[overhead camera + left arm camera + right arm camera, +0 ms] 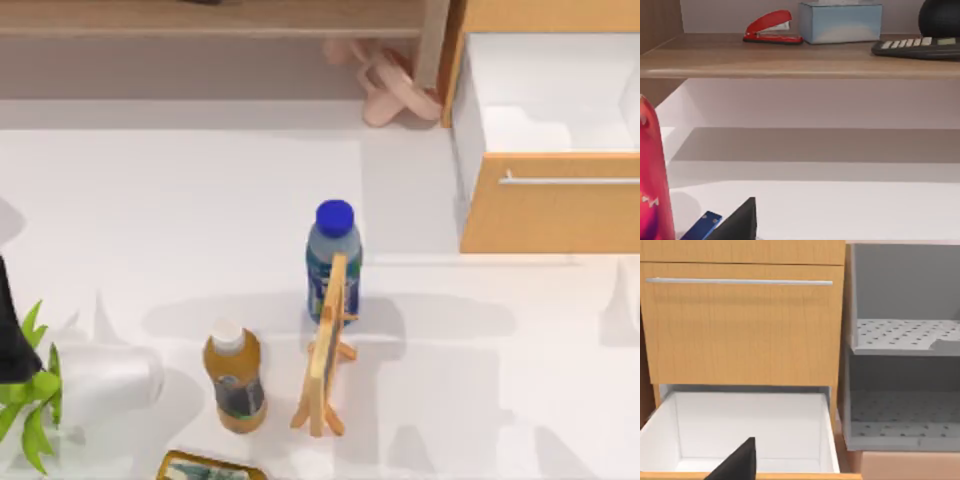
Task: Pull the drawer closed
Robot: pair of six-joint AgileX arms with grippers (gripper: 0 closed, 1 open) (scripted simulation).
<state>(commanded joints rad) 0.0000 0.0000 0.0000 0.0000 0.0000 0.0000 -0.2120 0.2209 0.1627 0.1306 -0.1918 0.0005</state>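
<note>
Drawer sits at the table's far right, pulled well out: white inside walls exposed, orange-brown front facing the near side, thin silver handle running across it. Nothing touches it, so the job looks to be at the approach stage. Next move, as I judge it, calls for the right arm to get against the front panel and push it squarely back into the cabinet. Right wrist view looks into the open drawer from above its front edge; it adds a closed upper drawer front with its own bar, and a grey perforated rack beside the cabinet. Left wrist view faces a wooden shelf carrying a red stapler, a tissue box and a calculator. Cannot tell whether either pincer is spread or pressed together. Mid-table: blue-capped bottle, wooden stand, orange bottle.
</note>
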